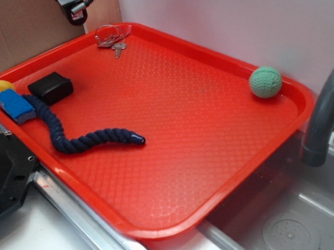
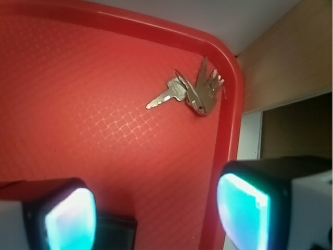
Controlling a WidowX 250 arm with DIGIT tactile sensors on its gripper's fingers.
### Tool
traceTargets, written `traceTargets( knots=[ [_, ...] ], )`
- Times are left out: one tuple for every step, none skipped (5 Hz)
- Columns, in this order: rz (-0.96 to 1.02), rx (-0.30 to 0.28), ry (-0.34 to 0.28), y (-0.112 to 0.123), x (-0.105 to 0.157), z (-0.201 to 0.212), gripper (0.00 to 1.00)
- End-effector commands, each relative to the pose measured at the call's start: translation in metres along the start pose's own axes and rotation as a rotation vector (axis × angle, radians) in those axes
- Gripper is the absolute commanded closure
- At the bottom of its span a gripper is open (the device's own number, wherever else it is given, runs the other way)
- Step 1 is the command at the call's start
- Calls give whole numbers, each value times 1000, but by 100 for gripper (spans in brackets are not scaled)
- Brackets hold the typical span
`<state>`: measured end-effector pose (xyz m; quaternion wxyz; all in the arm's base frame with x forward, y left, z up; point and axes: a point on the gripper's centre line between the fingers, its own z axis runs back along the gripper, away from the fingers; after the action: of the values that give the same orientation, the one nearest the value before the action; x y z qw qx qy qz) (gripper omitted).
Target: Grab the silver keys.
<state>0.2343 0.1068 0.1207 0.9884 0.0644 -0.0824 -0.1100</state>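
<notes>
Wrist view shows silver keys (image 2: 195, 92) fanned in red tray (image 2: 78, 104) corner, touching nothing else; exterior adds green ball (image 1: 265, 82) at far rim. Gripper (image 1: 77, 13) raised beyond the corner, fingers (image 2: 67, 216) apart, empty.

My pads (image 2: 70, 219) glow cyan. Tray (image 1: 170, 160): red, diamond-embossed. Keys (image 1: 111, 37): shiny silver. Ball (image 1: 265, 82): green, dimpled. Rope (image 1: 84, 138): navy. Block (image 1: 51, 87): black. Sponge (image 1: 13, 104): blue, yellow-tipped.
</notes>
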Motion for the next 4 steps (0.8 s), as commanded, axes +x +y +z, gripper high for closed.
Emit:
traceTargets(
  knots=[
    [-78, 110, -109, 39, 46, -29, 0],
    [-177, 110, -215, 42, 42, -41, 0],
    [-233, 66, -258, 47, 43, -59, 0],
    [-252, 49, -232, 47, 49, -81, 0]
  ],
)
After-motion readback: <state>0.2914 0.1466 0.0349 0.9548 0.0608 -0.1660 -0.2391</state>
